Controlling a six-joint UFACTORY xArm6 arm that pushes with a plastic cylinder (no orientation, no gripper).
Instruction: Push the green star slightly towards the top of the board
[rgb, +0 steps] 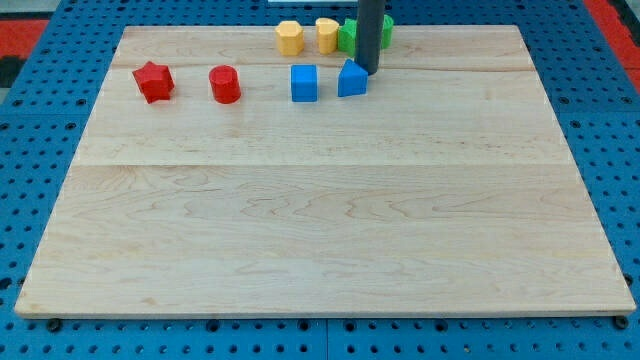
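The green star (350, 37) lies at the view's top edge of the wooden board (320, 220), partly hidden behind the dark rod; another green piece (385, 27) shows to the rod's right. My tip (368, 71) rests just below the green star, touching the upper right of a blue block (351, 78). A blue cube (304, 83) sits to the left of that.
Two yellow blocks (290, 37) (327, 33) lie left of the green star at the top edge. A red star (153, 81) and a red cylinder-like block (225, 84) sit at the upper left. Blue pegboard (40, 180) surrounds the board.
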